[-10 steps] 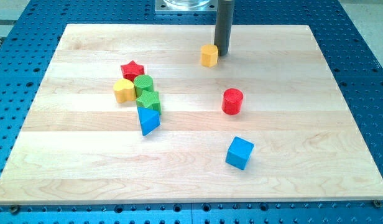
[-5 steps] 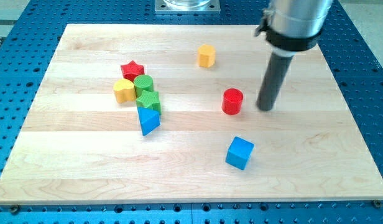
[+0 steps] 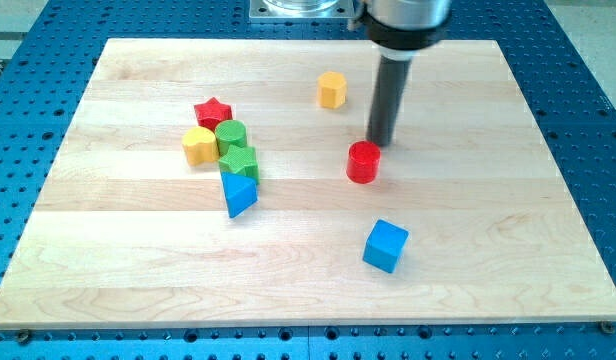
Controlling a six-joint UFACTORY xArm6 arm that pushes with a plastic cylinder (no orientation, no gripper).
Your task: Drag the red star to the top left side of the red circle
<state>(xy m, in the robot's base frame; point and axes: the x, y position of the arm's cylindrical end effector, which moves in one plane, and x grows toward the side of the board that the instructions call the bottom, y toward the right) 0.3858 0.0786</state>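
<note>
Eight blocks on show, and underneath them all the pale wooden table (image 3: 488, 250), sitting on a blue perforated base (image 3: 588, 60). Next in size, the arm: a silver collar at the view's top and a straight dark rod coming down from it. My tip (image 3: 379, 145) sits right at the upper right edge of the red cylinder (image 3: 364, 162), touching it or as good as. That tool is a plain rod, folks, with nothing to spread, press together or pinch, so it grips nothing.

On to the blocks. Down toward the view's bottom, the blue cube (image 3: 386, 245) stands alone, well apart from the rest. Over on the view's left there's a tight cluster: the blue triangle (image 3: 238, 191) at its lower end, a green block (image 3: 238, 161) just above it, its exact shape hard to make out, and a green cylinder (image 3: 231, 136) above that. The yellow block (image 3: 199, 146), rounded on top, presses against the cluster's left side.

And the red star (image 3: 213, 111)? It caps that cluster at the top, well to the left of the red cylinder and far from my tip. Last, the small yellow hexagonal block (image 3: 332, 89) stands alone near the view's top, just left of the rod.
</note>
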